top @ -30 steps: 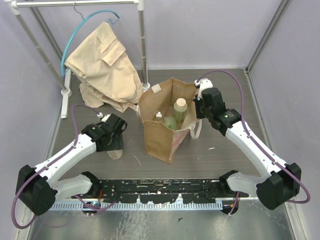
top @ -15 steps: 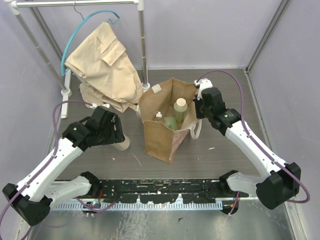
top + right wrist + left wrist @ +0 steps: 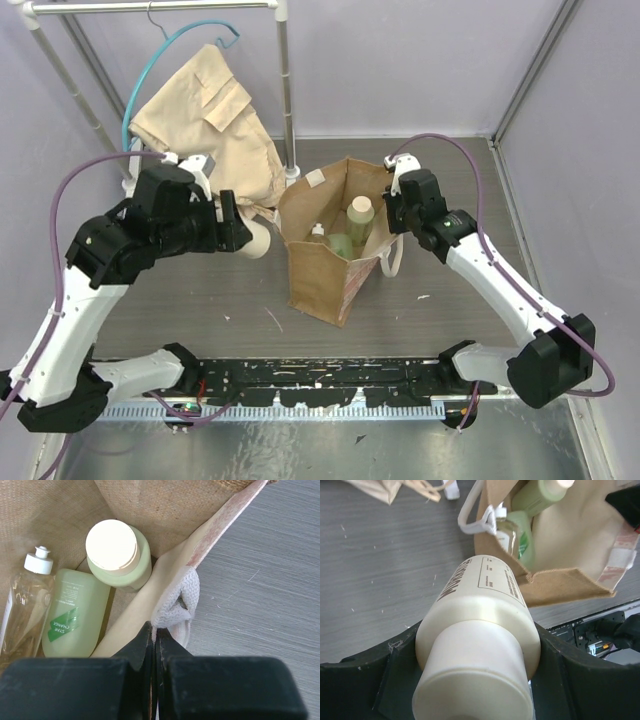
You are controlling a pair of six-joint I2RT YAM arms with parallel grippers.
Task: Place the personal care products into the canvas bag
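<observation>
The tan canvas bag (image 3: 318,280) stands open mid-table. Inside it are a round green bottle with a cream top (image 3: 361,214), a green cylinder (image 3: 340,246) and an amber white-capped bottle (image 3: 317,233). All three also show in the right wrist view: cream-topped (image 3: 117,550), green (image 3: 75,612), amber (image 3: 25,602). My left gripper (image 3: 238,232) is shut on the cream bottle (image 3: 257,239), held in the air just left of the bag; the bottle fills the left wrist view (image 3: 480,625). My right gripper (image 3: 393,213) is shut on the bag's rim (image 3: 165,597) beside its whitish strap (image 3: 177,605).
A beige garment (image 3: 205,130) hangs on a teal hanger from a white rack (image 3: 287,90) at the back left. A black rail (image 3: 320,378) runs along the near edge. Pale lavender walls close the sides and back.
My left arm has lifted the cream bottle off the table and carried it up and right toward the bag's left side. The right gripper has stayed pinched on the bag's rim.
</observation>
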